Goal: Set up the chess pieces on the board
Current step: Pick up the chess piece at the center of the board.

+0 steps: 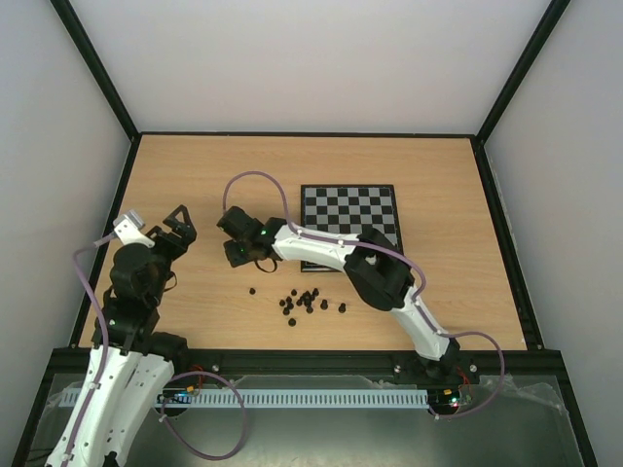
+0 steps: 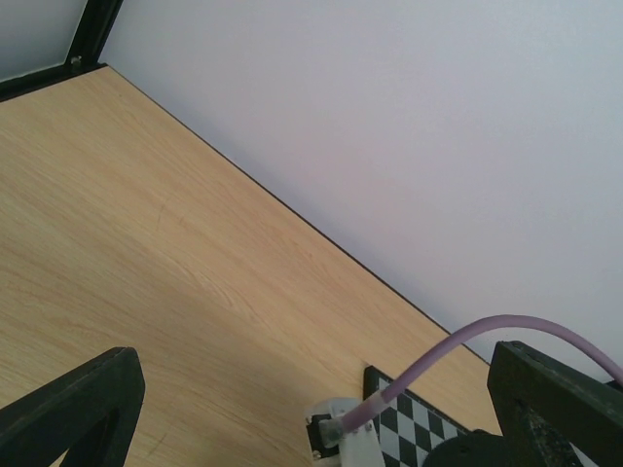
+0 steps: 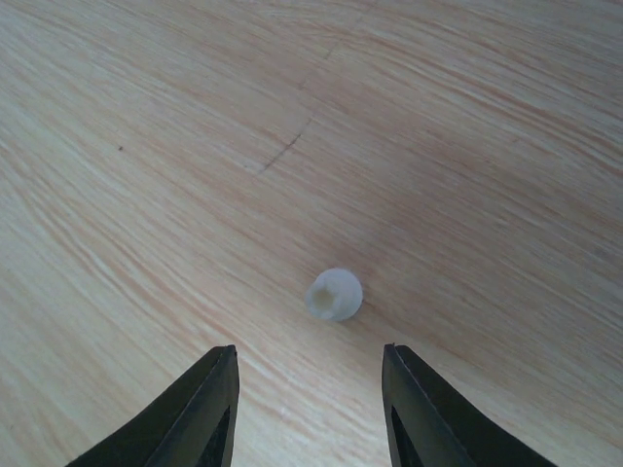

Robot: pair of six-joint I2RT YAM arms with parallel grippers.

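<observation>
Right wrist view: closest to the lens, the right gripper (image 3: pixel 310 399) has its two black fingers (image 3: pixel 209 413) partly spread, pinching nothing. Just past the tips, at twelve o'clock, a small white piece (image 3: pixel 334 294) sits on the bare wooden table (image 3: pixel 146 146). Its round end with a pale hollow faces the lens. Its long axis seems to run towards the camera, but I cannot tell whether it is standing or tipped.

Left wrist view: the left gripper (image 2: pixel 311 379) is spread wide and empty above the wood. A corner of the board (image 2: pixel 414 428) shows at five o'clock.

Top view: the board (image 1: pixel 348 209) lies at three o'clock of centre, with no pieces visible on it. The black pieces (image 1: pixel 307 300) are scattered off it, at its seven o'clock. The setup looks barely begun, with the white piece not yet lifted.
</observation>
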